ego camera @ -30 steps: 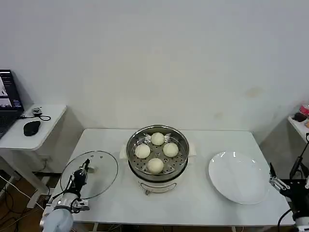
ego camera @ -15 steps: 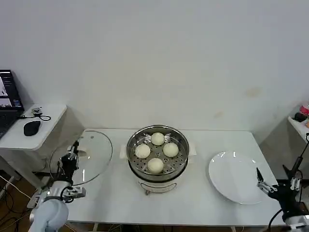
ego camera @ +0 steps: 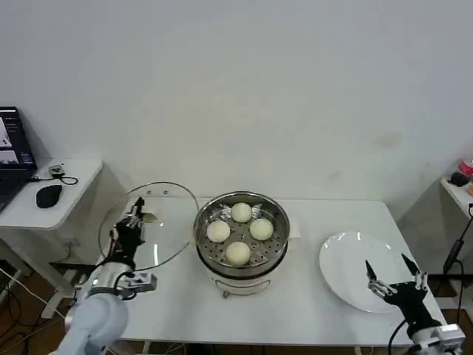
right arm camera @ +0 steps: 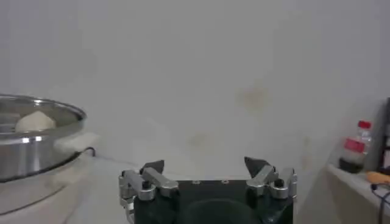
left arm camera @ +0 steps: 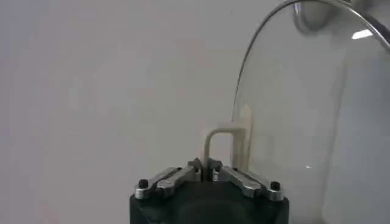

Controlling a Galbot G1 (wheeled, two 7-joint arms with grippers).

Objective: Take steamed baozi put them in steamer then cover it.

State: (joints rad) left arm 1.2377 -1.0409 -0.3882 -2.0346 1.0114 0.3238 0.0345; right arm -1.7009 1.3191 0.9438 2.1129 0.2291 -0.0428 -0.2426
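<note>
Four baozi (ego camera: 239,231) in steamer (ego camera: 241,240); left claw (left arm camera: 205,165) grips lid handle (left arm camera: 226,146).

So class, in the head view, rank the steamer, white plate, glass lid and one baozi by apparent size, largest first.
1. Steamer, glass lid and white plate: look alike; the lid is lifted and tilted, so unsure.
2. Baozi, clearly smallest.

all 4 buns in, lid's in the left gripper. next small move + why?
Probably carry the lid right, over the steamer. The left gripper holds it by its handle, raised beside the pot; four buns sit on the tray, uncovered. Right gripper hangs open near the plate.
</note>
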